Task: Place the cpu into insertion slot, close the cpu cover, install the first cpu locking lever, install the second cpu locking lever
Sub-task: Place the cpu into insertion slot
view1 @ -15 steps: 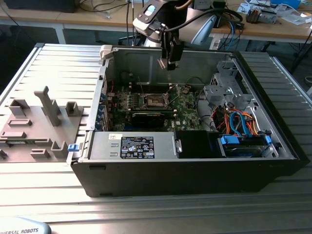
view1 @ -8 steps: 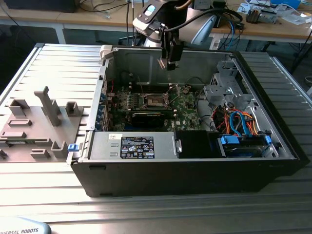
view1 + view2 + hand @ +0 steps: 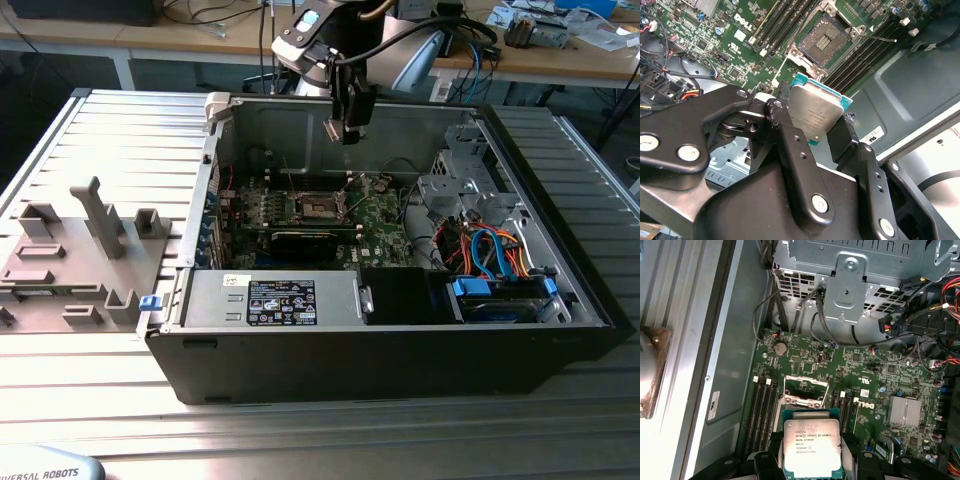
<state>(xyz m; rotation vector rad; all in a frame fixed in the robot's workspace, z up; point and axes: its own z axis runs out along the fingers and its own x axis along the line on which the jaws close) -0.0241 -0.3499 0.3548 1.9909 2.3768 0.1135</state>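
Gripper clamped on the cpu by two opposite edges, metal top facing both wrist cams, likely so the contact side stays untouched. Chip hangs above the insertion slot, well apart from it; slot bare. Dark print on the chip top and white lettering on the motherboard near the slot, not transcribed.

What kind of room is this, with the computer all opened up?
Probably a robotics lab or workshop: a robot arm's gripper holds a cpu over an open computer case on a slatted metal table, with cluttered workbenches behind.
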